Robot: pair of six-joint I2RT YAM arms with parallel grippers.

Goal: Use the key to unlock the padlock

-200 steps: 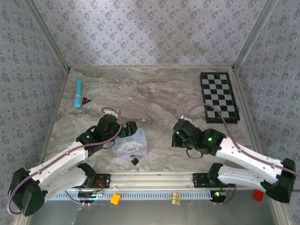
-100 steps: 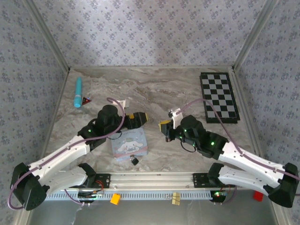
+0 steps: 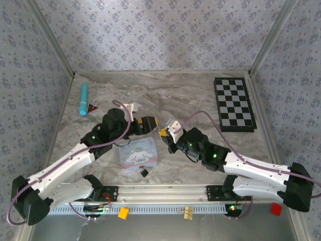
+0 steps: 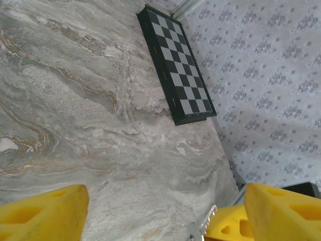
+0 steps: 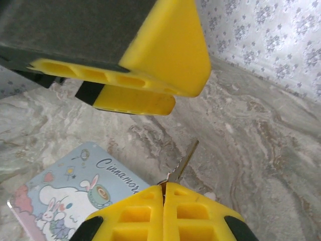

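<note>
Black padlock (image 3: 144,172), silver key (image 5: 181,163), pale blue cartoon tin (image 3: 139,156), chequered board (image 3: 234,104), marbled table (image 3: 165,95).

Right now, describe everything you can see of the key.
The key shows as a thin, flat, silvery metal blade sticking out from between the shut yellow fingers of the right gripper. They clamp its other end, so its head is hidden. It is held in the air above the marble table, tilted, with its tip pointing away from the gripper. Nothing else touches it. Its teeth are too small to make out.
</note>
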